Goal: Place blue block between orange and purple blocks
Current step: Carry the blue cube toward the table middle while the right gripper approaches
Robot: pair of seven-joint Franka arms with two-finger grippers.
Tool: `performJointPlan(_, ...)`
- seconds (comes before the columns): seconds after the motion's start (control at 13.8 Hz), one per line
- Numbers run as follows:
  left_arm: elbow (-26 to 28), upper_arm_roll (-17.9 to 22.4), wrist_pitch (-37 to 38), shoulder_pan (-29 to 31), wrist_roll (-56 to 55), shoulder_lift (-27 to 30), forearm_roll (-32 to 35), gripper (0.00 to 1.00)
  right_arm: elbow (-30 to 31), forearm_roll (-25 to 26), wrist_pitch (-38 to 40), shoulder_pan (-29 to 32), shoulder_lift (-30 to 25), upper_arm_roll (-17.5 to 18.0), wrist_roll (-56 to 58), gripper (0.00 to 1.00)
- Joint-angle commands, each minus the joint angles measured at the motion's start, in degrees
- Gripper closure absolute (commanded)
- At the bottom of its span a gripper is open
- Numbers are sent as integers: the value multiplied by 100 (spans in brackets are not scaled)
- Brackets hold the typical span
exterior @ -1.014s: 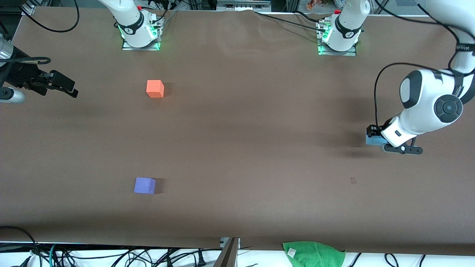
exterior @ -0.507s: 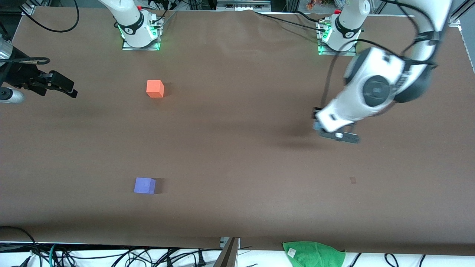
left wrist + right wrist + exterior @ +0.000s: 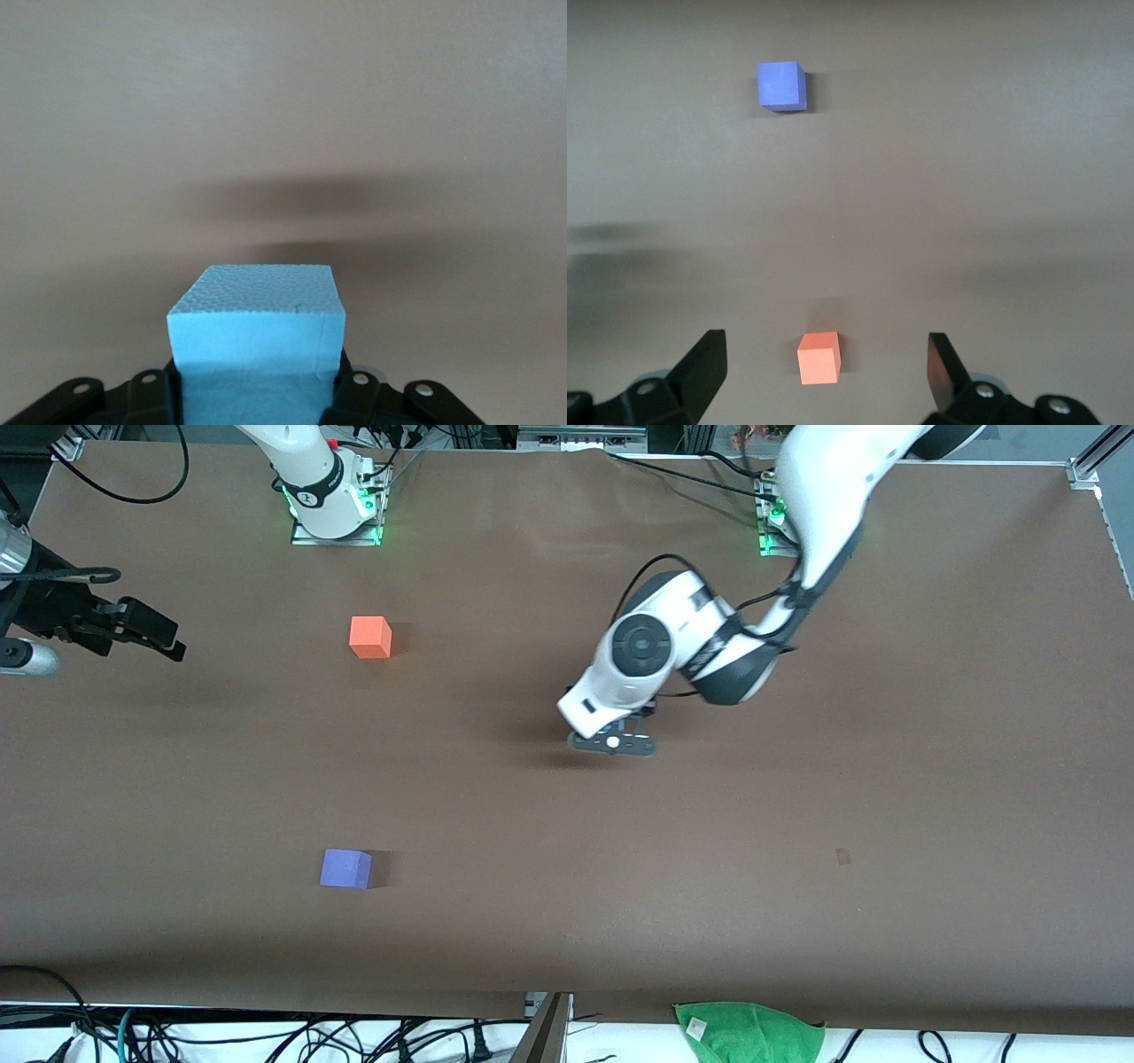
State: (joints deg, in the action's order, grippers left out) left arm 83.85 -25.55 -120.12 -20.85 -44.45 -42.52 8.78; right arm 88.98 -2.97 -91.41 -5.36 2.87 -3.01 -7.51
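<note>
Two claws: left claw (image 3: 257,403) grips blue block (image 3: 255,332); right claw (image 3: 824,367) open, waiting.

A crumpled green cloth (image 3: 749,1031) lies at the surface's (image 3: 797,886) edge nearest the front camera, beside tangled black cables (image 3: 266,1036).

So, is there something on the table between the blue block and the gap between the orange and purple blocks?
Nothing visible. The left gripper holds the blue block above bare table; only brown surface lies toward the gap between the orange block and the purple block.
</note>
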Motion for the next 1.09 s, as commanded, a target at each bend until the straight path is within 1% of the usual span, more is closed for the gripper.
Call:
performJointPlan(0.0,-326,628,-457,-847,-738,-467,220,79,-136,-46,27,53,187,11,49,0)
performJointPlan(0.14,-291,972,-644,-1218,-916,-547,264,78,-127,-46,-8,62,257,11,100,0)
performJointPlan(0.22,-291,999,-644,-1263,-916,-591,273,77,-136,-11,-8,27,397,37,109,0)
performJointPlan(0.29,-299,999,-644,-1281,-908,-600,273,74,-136,15,-8,-8,451,46,101,0)
performJointPlan(0.36,-291,1000,-644,-1272,-881,-600,377,62,-136,77,0,-18,547,55,109,0)
performJointPlan(0.43,-291,1000,-644,-1255,-872,-591,483,1,-136,95,35,-9,591,55,110,0)
performJointPlan(0.58,-291,982,-618,-1202,-837,-512,501,0,-136,86,44,-9,609,55,101,0)
performJointPlan(0.72,-282,938,-496,-1185,-706,-224,449,0,-101,77,79,-9,644,55,136,0)
performJointPlan(0.87,-291,929,126,-1167,-417,233,387,0,-65,155,385,-140,855,64,49,0)
performJointPlan(0.94,-299,929,451,-1088,-233,487,387,0,-91,278,396,-245,855,64,92,0)
performJointPlan(1.01,-299,920,803,-975,-65,760,387,0,-92,262,396,-281,890,73,127,0)
